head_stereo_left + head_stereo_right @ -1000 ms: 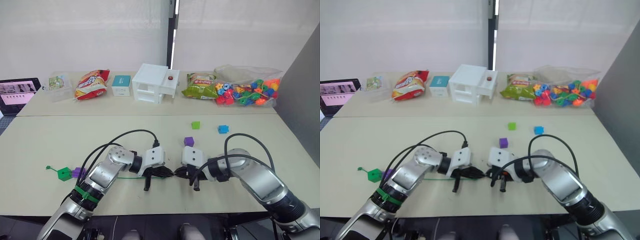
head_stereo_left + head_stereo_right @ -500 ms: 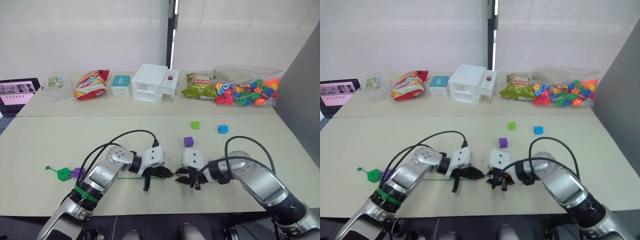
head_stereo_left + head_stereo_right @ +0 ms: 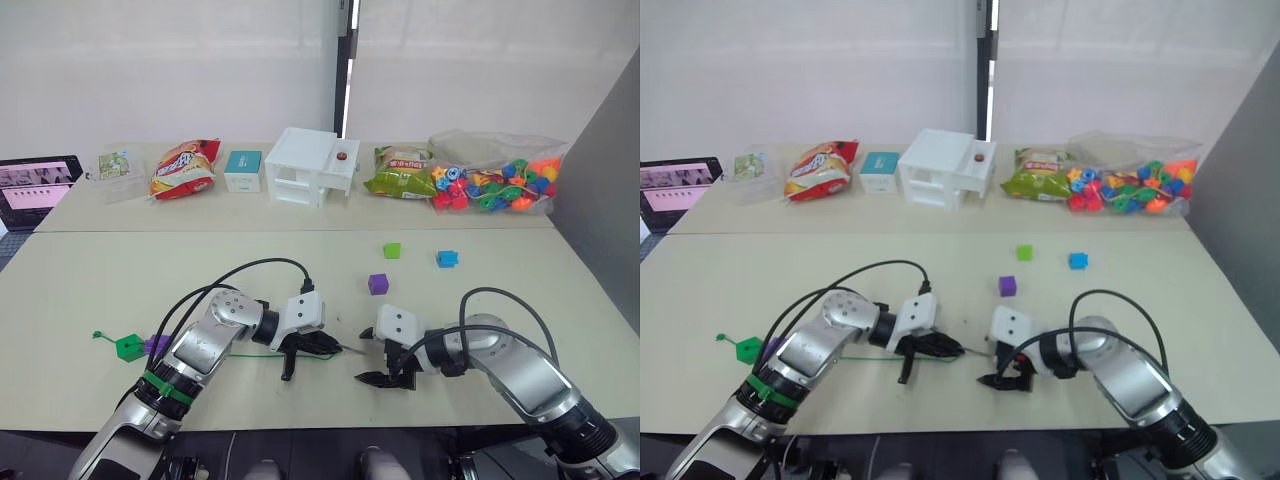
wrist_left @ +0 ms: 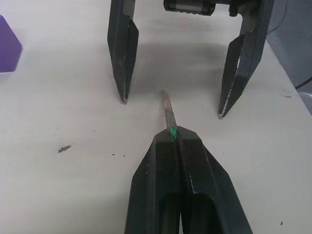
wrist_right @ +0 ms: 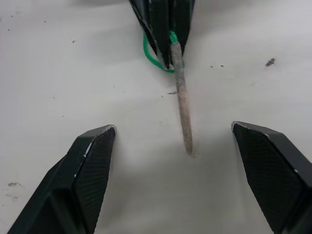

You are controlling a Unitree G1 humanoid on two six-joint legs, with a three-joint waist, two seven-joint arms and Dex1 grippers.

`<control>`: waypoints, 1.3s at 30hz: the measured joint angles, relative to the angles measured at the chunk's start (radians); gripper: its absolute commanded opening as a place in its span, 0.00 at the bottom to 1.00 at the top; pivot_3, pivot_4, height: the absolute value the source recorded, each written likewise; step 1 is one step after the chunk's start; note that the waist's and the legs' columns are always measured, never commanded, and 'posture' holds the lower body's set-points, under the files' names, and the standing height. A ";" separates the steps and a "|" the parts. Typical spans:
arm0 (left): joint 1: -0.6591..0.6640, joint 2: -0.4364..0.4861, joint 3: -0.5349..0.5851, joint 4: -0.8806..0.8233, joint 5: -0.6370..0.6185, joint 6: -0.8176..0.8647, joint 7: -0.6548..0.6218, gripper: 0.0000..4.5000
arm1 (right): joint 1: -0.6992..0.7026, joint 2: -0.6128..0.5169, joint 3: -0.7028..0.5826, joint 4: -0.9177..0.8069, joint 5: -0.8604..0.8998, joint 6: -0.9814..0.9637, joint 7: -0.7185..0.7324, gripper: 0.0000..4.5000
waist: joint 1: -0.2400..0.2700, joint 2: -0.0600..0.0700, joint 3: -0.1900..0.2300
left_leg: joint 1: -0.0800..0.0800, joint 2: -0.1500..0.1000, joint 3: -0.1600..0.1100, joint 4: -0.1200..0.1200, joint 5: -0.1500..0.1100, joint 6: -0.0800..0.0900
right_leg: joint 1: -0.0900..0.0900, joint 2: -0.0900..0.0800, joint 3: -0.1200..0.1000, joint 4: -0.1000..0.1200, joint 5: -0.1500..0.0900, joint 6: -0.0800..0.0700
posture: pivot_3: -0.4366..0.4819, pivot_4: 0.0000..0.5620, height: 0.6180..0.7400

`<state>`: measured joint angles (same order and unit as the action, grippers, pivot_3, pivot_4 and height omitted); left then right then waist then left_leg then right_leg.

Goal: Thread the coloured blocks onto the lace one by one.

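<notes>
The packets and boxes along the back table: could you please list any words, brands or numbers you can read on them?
No text can be read.
Red-orange snack bag: print too blurred.
Teal-topped box: label too small.
Green snack bag: print too blurred.
Screen: picture rows, no legible words.
White box: no lettering visible.

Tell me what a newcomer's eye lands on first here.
The two grippers facing each other at the table's near edge: the left gripper is shut on the lace, its stiff tip pointing at the open right gripper. Next, the bright bag of beads at the far right. Three loose blocks lie mid-table: purple, light green, blue.
</notes>
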<state>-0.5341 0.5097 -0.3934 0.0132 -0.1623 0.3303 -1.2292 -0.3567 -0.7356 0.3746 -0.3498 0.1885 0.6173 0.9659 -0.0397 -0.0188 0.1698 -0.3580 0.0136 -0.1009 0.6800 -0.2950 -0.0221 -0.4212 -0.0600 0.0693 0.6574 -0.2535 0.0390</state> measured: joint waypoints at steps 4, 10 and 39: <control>0.000 0.002 0.013 0.000 -0.004 0.001 -0.004 0.00 | 0.025 0.021 -0.019 0.016 0.003 -0.033 -0.009 0.63 | 0.000 0.000 0.000 | 0.000 0.000 0.000 0.000 0.000 0.000 | 0.000 0.000 0.000 0.000 0.000 0.000 | 0.48 0.27 1.00; 0.000 0.002 0.019 0.000 -0.006 0.002 -0.008 0.00 | 0.041 0.043 -0.034 0.042 0.007 -0.070 -0.010 0.17 | -0.001 0.000 0.000 | 0.000 0.000 0.000 0.000 0.000 0.000 | 0.000 0.000 0.000 0.000 0.000 0.000 | 0.48 0.27 1.00; -0.033 0.005 0.022 -0.044 0.004 0.041 0.048 0.56 | -0.108 -0.137 0.027 -0.135 -0.031 0.223 0.035 0.00 | 0.002 0.000 0.000 | 0.000 0.000 0.000 0.000 0.000 0.000 | 0.000 0.000 0.000 0.000 0.000 0.000 | 0.48 0.27 1.00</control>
<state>-0.5670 0.5143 -0.3712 -0.0311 -0.1587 0.3713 -1.1815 -0.4643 -0.8724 0.4021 -0.4846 0.1579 0.8404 1.0007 -0.0374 -0.0188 0.1698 -0.3583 0.0135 -0.1010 0.6801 -0.2950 -0.0221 -0.4213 -0.0600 0.0693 0.6572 -0.2535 0.0390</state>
